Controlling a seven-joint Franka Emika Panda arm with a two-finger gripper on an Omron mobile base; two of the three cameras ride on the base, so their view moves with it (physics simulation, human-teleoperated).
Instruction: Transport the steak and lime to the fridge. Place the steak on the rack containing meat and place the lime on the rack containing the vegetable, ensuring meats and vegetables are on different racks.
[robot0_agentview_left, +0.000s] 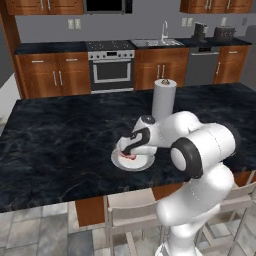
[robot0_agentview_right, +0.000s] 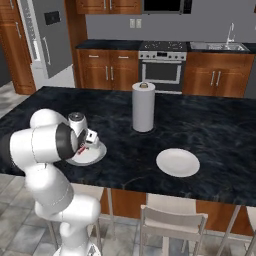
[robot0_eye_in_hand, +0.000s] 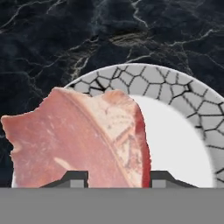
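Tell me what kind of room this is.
A home kitchen, rendered: stove set between wood cabinets, sink on the back counter, and a dark marble island with a paper towel roll.

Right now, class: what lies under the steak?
The steak lies on a plate with a cracked grey rim and white centre, on the dark counter. The plate beneath it is only partly covered.

Two rear views, one close-up
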